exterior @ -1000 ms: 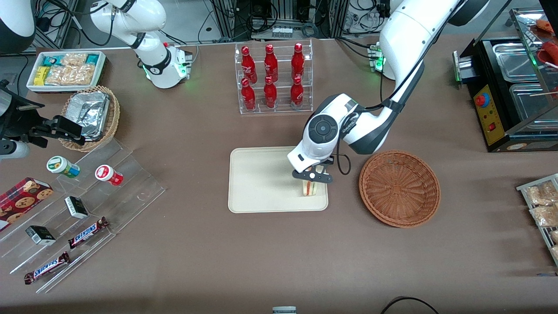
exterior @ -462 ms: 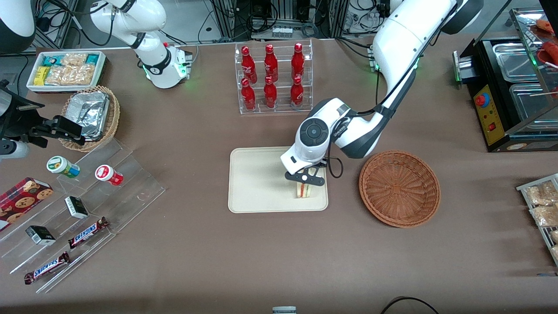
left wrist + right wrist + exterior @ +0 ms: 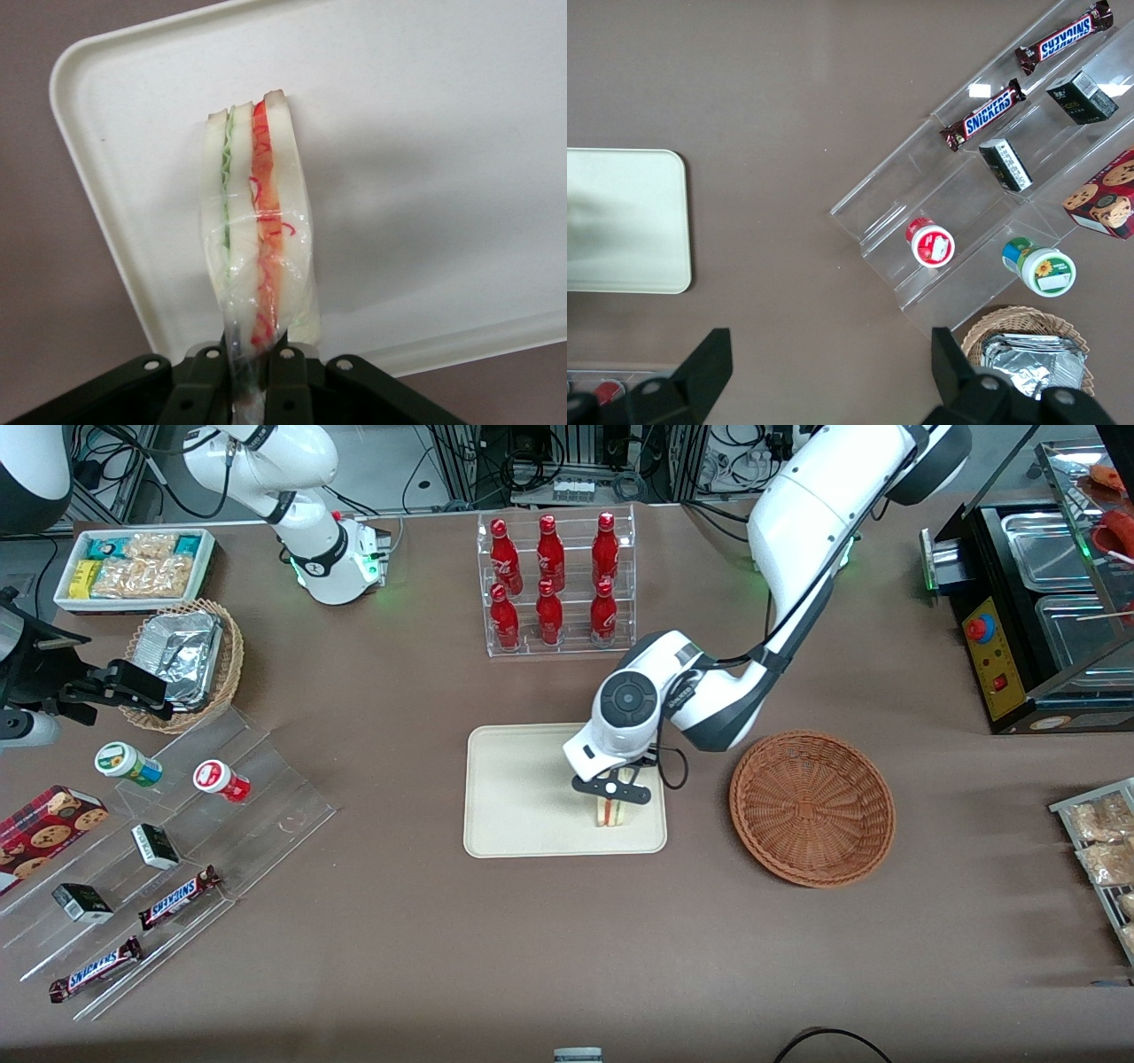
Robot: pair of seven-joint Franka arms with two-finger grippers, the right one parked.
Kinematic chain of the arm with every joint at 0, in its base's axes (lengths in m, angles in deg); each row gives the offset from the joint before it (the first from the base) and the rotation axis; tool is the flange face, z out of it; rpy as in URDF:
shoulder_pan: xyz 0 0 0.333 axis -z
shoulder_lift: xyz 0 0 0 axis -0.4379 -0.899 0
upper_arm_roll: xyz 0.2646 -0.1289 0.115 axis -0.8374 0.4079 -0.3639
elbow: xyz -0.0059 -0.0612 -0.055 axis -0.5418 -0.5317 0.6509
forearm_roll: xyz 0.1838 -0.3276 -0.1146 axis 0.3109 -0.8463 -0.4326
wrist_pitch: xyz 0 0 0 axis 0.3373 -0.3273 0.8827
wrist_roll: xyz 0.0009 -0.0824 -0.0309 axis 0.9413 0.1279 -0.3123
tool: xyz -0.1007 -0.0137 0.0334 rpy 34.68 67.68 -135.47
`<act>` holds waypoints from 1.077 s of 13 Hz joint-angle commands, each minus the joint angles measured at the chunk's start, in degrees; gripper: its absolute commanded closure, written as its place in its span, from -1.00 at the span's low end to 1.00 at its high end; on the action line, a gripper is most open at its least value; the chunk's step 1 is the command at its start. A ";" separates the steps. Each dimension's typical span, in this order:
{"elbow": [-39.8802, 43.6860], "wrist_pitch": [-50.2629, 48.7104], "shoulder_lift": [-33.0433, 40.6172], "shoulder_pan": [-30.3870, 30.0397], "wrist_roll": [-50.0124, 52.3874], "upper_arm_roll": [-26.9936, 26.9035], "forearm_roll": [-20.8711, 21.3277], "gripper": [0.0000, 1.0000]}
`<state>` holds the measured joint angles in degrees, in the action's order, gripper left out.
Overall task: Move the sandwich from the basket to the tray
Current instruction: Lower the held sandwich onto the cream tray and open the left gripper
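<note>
- Since a second ago, the black two-finger gripper [image 3: 612, 792] was moved farther over the flat cream-white tray [image 3: 514, 797], away from the round reddish-brown wicker basket [image 3: 811, 808].
- The small wrapped triangle sandwich [image 3: 258, 221] was held pinched by its jaws, above the tray.
- It seemed to be the putting-down step; next, lowering and letting go were called for.

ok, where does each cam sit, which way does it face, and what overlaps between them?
Front view: high in front of the table, looking down; shows both white arms and the left claw shut on the triangular white-bread sandwich over the flat cream rectangular tray, beside the round reddish-brown wicker basket.
Left wrist view: on the working arm, looking past its claw at sandwich and tray.
Right wrist view: on the parked arm, looking down; own dark fingers, tray.
Shared: the tray, in all three.
</note>
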<state>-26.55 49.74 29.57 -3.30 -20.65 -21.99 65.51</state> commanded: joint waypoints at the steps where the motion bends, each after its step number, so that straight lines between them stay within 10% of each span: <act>1: 4.59 -0.17 -3.10 1.94 1.97 -0.72 1.37 1.00; 7: 4.59 -0.17 -3.10 1.94 1.97 -0.72 1.55 1.00; 8: 4.59 -0.25 -3.10 1.94 2.14 -0.72 1.46 0.73; 11: 4.59 -0.25 -3.10 1.94 2.76 -0.72 1.55 -0.97; 14: 4.50 -0.25 -3.01 1.94 3.20 -0.72 1.46 -1.00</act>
<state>-23.53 49.74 27.23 -2.27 -19.30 -22.22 65.67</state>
